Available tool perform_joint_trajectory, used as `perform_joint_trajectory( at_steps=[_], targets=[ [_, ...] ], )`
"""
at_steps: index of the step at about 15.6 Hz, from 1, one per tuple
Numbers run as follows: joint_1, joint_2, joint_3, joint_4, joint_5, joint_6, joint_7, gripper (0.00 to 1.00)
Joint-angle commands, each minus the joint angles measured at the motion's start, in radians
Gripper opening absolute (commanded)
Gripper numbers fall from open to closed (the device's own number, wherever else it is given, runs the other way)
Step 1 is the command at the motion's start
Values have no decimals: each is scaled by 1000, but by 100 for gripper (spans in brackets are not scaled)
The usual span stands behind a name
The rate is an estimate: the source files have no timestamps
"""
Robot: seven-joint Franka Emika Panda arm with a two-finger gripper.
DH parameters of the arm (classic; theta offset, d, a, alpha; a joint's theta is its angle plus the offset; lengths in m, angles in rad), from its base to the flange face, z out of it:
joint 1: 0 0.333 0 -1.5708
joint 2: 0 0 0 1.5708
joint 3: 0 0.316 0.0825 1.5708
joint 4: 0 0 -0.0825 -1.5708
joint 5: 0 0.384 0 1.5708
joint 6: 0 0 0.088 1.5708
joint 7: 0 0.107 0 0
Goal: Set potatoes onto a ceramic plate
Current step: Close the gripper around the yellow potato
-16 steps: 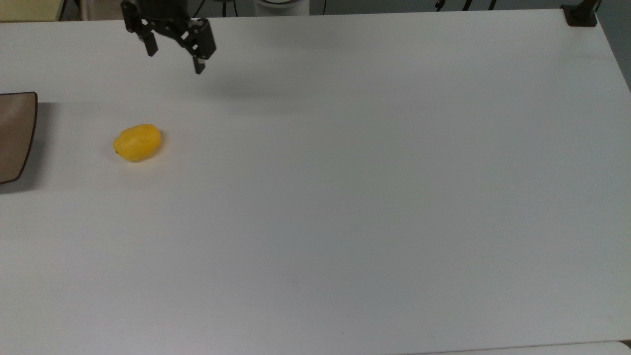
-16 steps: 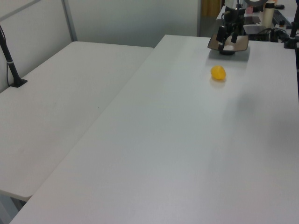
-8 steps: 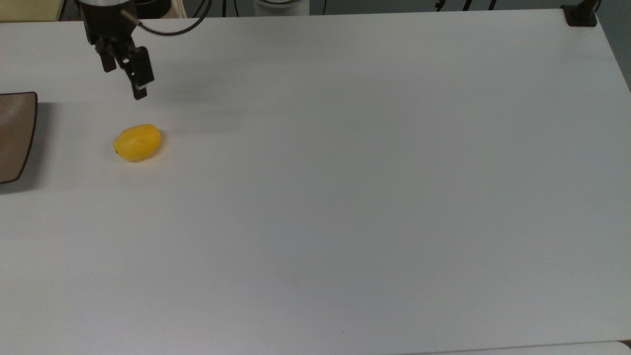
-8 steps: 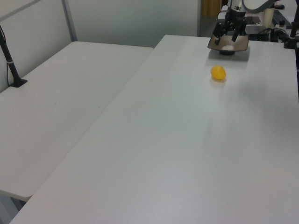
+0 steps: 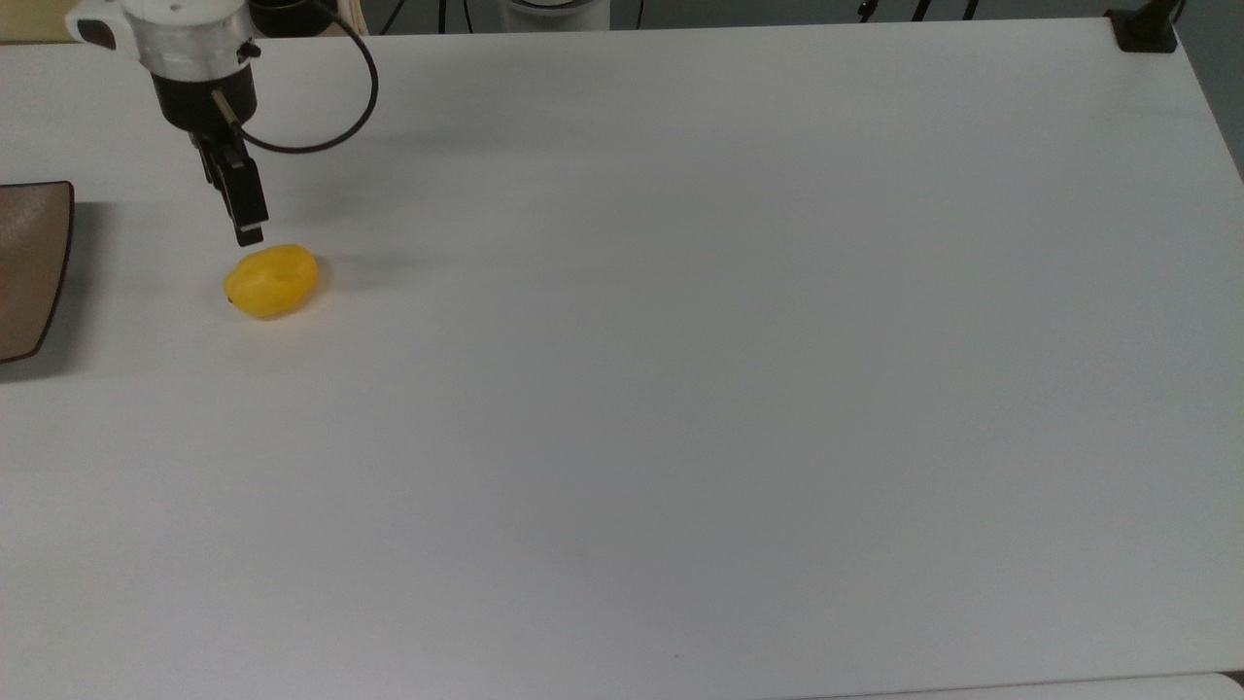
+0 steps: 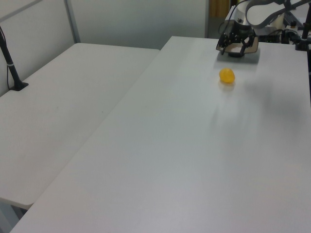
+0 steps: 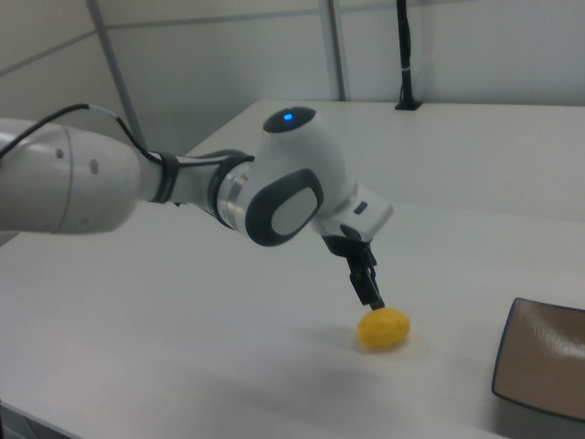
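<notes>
On the white counter [image 5: 680, 389], the potato [image 5: 271, 281] lay on its side near the top view's left edge, well apart from the ceramic plate [image 5: 29, 267], which sat at that same edge, farther to the top view's left. Nothing was on the plate yet.

My hand [image 5: 243, 219] hung above and behind the potato, tips pointing down and well clear of its upper surface; in the right view the hand [image 7: 368, 288] stood almost over the potato [image 7: 383, 329], a touch toward the right view's left. In the left view the two fingers showed parted, so I judged the hand open and holding nothing, though from the top they lined up as one dark bar and the gap could not be read there.

Key relation: the potato's long axis ran roughly left-right in the top view, tilted slightly, dark spot toward the plate. The potato lay just forward of my fingertips. Judgement: a short advance and a longer descent was needed, closing across the narrow waist, not end to end.

Risk: smooth, rounded skin; an off-centre pinch could squirt it sideways.
</notes>
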Motion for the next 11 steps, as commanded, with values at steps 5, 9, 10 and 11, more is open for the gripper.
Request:
perform_joint_trajectory(
  at_steps=[5, 9, 10, 11],
  targets=[
    [0, 99, 3, -7, -44, 70, 30, 100],
    [0, 135, 5, -4, -67, 85, 30, 100],
    [0, 140, 6, -4, -67, 99, 30, 100],
    [0, 148, 8, -2, -67, 104, 30, 100]
  ],
)
